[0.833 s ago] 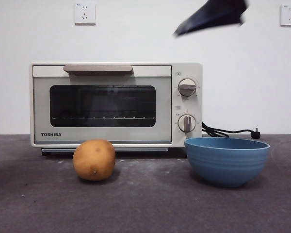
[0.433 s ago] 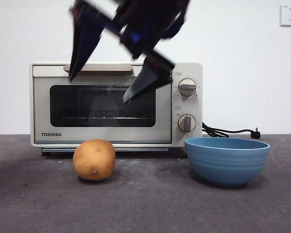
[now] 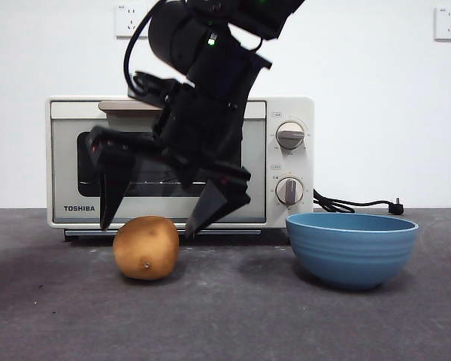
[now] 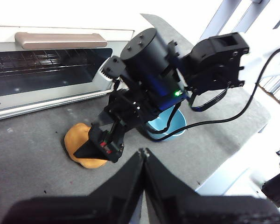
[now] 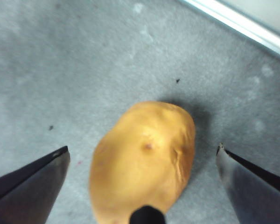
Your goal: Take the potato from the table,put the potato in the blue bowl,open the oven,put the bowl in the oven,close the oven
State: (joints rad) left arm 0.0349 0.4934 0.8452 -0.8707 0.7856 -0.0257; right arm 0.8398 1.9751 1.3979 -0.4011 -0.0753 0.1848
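Two black jaws of the right claw [image 3: 146, 224], spread wide apart, hang over the potato [image 3: 146, 247], one tip to each side of it and neither touching. The potato lies on the dark grey desk [image 3: 233, 316], in front of the closed oven [image 3: 179, 162]. Beside it to one side stands the blue bowl [image 3: 352, 249]. The left claw [image 4: 143, 156], jaws pressed together, waits well apart.

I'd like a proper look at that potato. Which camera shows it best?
The right wrist view: the potato is large in the picture, sharp enough to show its skin, between the open right gripper. The front view shows it whole but smaller, beneath the jaws. In the left wrist view the right arm partly hides it.
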